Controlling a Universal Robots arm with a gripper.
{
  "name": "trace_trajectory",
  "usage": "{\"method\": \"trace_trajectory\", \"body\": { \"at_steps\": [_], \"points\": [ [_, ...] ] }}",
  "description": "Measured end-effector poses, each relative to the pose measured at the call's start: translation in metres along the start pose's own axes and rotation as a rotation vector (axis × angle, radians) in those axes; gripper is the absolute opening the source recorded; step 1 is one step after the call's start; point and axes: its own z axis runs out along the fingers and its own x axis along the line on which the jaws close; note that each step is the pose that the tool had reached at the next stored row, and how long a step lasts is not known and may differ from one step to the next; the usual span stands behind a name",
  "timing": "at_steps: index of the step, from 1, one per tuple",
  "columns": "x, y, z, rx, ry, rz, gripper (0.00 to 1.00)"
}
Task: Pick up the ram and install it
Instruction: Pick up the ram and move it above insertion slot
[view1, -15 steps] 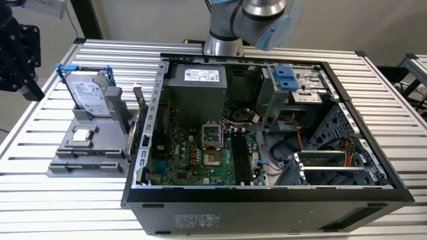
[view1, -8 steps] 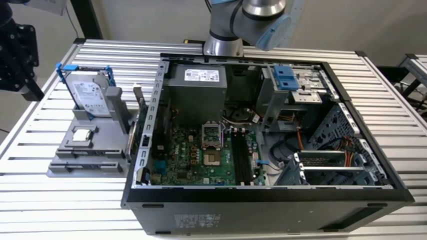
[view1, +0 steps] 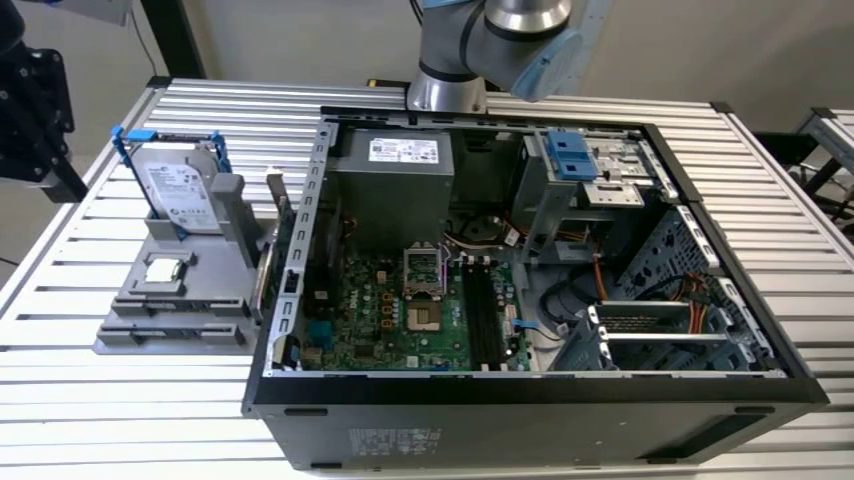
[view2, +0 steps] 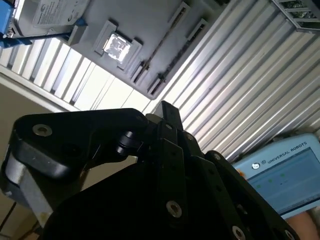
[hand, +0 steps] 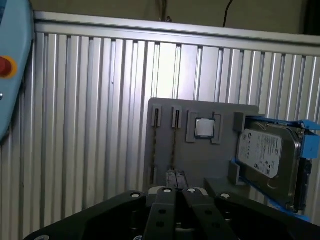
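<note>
The ram (view1: 276, 196) looks like a thin dark strip standing on edge in the grey holder (view1: 180, 300), on the exterior view's left, beside the open computer case (view1: 534, 390). In the first wrist view it is a thin line (hand: 173, 147) in one slot of the holder (hand: 220, 155). My gripper (hand: 175, 176) hangs above the holder's near end, fingers together and nothing between them. The second wrist view shows the gripper (view2: 167, 107) from the side, well clear of the holder (view2: 150, 30). The long black motherboard slots (view1: 483, 315) lie inside the case.
The holder also carries a silver hard drive with blue rails (view1: 176, 190) and a square processor chip (view1: 166, 268). The arm's base (view1: 447, 92) stands behind the case. A blue-white teach pendant (view2: 285, 175) is near the ribbed aluminium table (view1: 80, 380).
</note>
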Motion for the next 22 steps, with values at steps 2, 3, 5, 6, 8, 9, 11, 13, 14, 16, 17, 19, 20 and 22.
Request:
{"method": "trace_trajectory", "body": {
  "at_steps": [2, 3, 5, 6, 8, 9, 11, 13, 14, 16, 17, 19, 20, 22],
  "points": [
    [0.0, 0.0, 0.0001, -0.0006, 0.0001, -0.019, 0.0],
    [0.0, 0.0, 0.0001, -0.0009, 0.0002, -0.028, 0.0],
    [0.0, 0.0, 0.0002, -0.0016, 0.0004, -0.046, 0.0],
    [0.0, 0.0, 0.0002, -0.0018, 0.0005, -0.053, 0.0],
    [0.0, 0.0, 0.0002, -0.0019, 0.0005, -0.055, 0.0],
    [0.0, 0.0, 0.0002, -0.0019, 0.0005, -0.056, 0.0],
    [0.0, 0.0, 0.0002, -0.002, 0.0005, -0.057, 0.0],
    [0.0, 0.0, 0.0002, -0.002, 0.0005, -0.059, 0.0],
    [0.0, 0.0, 0.0002, -0.0021, 0.0006, -0.06, 0.0],
    [0.0, 0.0, 0.0002, -0.0021, 0.0006, -0.061, 1.0],
    [0.0, 0.0, 0.0002, -0.0022, 0.0006, -0.062, 1.0],
    [0.0, 0.0, 0.0002, -0.0022, 0.0006, -0.064, 1.0],
    [0.0, 0.0, 0.0002, -0.0022, 0.0006, -0.065, 1.0],
    [0.0, 0.0, 0.0002, -0.0023, 0.0006, -0.066, 1.0]
  ]
}}
